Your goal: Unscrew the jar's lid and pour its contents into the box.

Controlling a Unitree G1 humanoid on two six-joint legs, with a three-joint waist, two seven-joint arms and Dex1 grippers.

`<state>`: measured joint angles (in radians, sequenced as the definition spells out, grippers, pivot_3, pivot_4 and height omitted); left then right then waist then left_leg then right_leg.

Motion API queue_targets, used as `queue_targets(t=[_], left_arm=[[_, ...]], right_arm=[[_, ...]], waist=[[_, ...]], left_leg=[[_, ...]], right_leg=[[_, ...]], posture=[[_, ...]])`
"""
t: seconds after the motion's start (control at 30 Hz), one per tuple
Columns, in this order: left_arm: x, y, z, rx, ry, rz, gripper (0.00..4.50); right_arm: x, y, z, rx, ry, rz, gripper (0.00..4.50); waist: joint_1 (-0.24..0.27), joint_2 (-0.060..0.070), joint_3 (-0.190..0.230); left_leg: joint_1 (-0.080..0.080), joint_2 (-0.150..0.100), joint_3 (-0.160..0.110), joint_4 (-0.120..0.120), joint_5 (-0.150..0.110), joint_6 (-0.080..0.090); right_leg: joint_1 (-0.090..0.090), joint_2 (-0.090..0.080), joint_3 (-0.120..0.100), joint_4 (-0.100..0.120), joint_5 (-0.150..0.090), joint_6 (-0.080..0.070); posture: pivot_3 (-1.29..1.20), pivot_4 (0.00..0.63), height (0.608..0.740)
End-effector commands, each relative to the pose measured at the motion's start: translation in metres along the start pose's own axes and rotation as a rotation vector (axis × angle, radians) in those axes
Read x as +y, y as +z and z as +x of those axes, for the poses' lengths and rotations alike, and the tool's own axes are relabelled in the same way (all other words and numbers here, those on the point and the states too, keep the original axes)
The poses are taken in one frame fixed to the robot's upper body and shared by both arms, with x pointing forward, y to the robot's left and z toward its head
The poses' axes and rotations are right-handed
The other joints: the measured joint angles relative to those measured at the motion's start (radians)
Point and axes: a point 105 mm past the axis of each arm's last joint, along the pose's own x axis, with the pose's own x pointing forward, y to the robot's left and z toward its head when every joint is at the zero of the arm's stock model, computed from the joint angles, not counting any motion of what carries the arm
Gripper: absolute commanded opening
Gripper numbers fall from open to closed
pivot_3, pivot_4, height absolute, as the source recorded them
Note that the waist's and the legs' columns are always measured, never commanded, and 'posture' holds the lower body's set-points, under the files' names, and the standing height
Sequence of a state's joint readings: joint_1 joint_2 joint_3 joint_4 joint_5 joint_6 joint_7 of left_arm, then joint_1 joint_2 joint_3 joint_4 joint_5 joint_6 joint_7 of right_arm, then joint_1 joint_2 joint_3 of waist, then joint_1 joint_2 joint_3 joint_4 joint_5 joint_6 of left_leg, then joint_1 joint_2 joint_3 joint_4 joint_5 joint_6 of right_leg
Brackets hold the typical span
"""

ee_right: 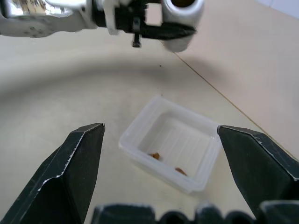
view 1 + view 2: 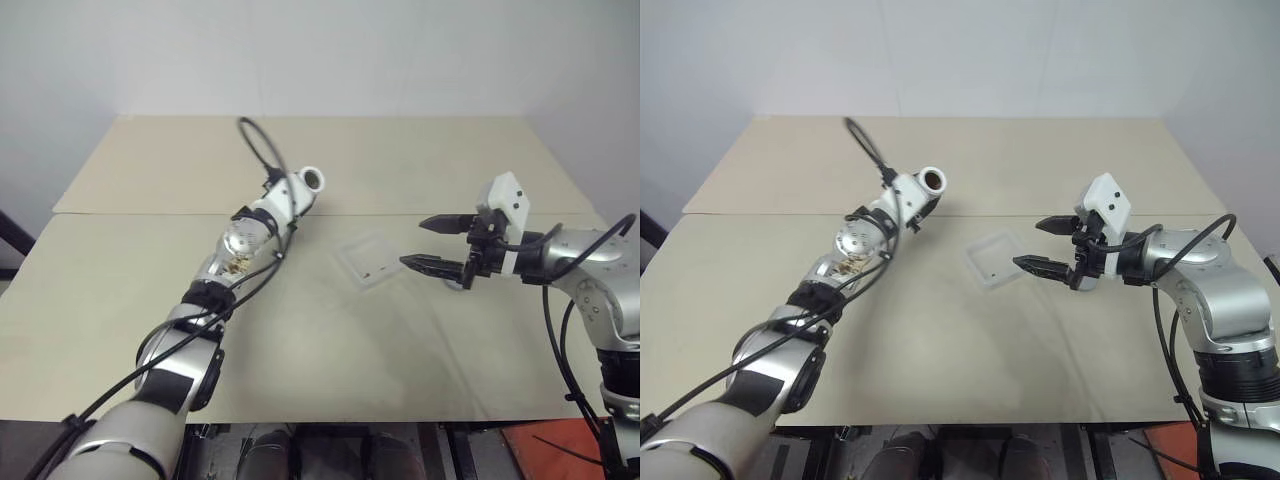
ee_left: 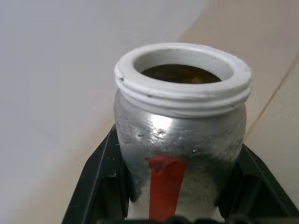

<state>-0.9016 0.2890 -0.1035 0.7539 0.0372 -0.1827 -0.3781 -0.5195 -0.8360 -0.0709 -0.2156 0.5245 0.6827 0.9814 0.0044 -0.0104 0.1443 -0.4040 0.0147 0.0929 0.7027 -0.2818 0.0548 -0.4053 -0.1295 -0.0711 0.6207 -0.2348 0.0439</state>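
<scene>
My left gripper (image 2: 292,200) is shut on the jar (image 3: 180,135), a silver cylinder with a red stripe and a white threaded rim. The jar (image 2: 311,181) is held above the table, left of and beyond the box, its open mouth tilted up and toward the right. Dark contents (image 3: 180,73) sit inside it. The lid is on the table, partly hidden beneath my right gripper. The box (image 1: 170,142), a clear shallow tray (image 2: 368,260), rests on the table with two small brown bits (image 1: 154,155) in it. Just right of the box, my right gripper (image 2: 412,243) hangs open with nothing between its fingers.
The tan table (image 2: 330,350) is made of two boards with a seam (image 2: 150,213) running across behind the box. A black cable (image 2: 262,145) loops above my left wrist. A white wall stands behind the table's far edge.
</scene>
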Motion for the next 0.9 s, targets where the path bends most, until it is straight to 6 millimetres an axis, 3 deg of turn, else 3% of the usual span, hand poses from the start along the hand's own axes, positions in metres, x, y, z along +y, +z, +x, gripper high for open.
queue_targets(t=[0.03, 0.3, 0.53, 0.8, 0.9], left_arm=[[0.011, 0.016, -0.012, -0.053, 0.015, -0.154, 1.93], [0.002, -0.007, -0.034, -0.006, 0.054, -0.337, 1.93], [-0.008, -0.024, -0.039, 0.059, 0.052, -0.323, 1.93], [-0.010, -0.033, -0.046, 0.087, 0.063, -0.333, 4.44], [-0.010, -0.032, -0.048, 0.084, 0.065, -0.332, 4.48]], right_arm=[[-0.003, 0.014, -0.010, -0.036, -0.025, -0.063, 4.48], [-0.003, 0.015, -0.014, -0.037, -0.029, -0.072, 4.48], [-0.003, 0.016, -0.014, -0.040, -0.029, -0.074, 4.48], [-0.001, 0.016, -0.012, -0.045, -0.024, -0.076, 4.50], [-0.001, 0.016, -0.012, -0.046, -0.025, -0.076, 4.50]], waist=[[-0.002, 0.000, 0.000], [0.008, 0.000, 0.000], [0.008, 0.000, 0.000], [0.008, 0.000, 0.000], [0.009, 0.000, 0.000]], left_leg=[[0.001, 0.000, 0.000, 0.000, 0.000, 0.000], [0.004, -0.001, -0.001, 0.000, 0.000, 0.000], [0.004, -0.001, -0.001, 0.000, 0.000, 0.000], [0.004, -0.001, -0.001, 0.000, 0.000, 0.000], [0.004, -0.001, -0.001, 0.000, 0.000, 0.000]], right_leg=[[0.000, 0.000, 0.000, 0.001, 0.000, 0.000], [0.003, 0.000, 0.002, 0.002, 0.000, 0.000], [0.003, 0.000, 0.002, 0.002, 0.000, 0.000], [0.003, 0.000, 0.002, 0.002, 0.000, 0.000], [0.003, 0.000, 0.002, 0.002, 0.000, 0.000]], posture=[[0.00, 0.150, 0.740], [0.00, 0.150, 0.740], [0.00, 0.150, 0.740], [0.00, 0.150, 0.740], [0.00, 0.150, 0.740]])
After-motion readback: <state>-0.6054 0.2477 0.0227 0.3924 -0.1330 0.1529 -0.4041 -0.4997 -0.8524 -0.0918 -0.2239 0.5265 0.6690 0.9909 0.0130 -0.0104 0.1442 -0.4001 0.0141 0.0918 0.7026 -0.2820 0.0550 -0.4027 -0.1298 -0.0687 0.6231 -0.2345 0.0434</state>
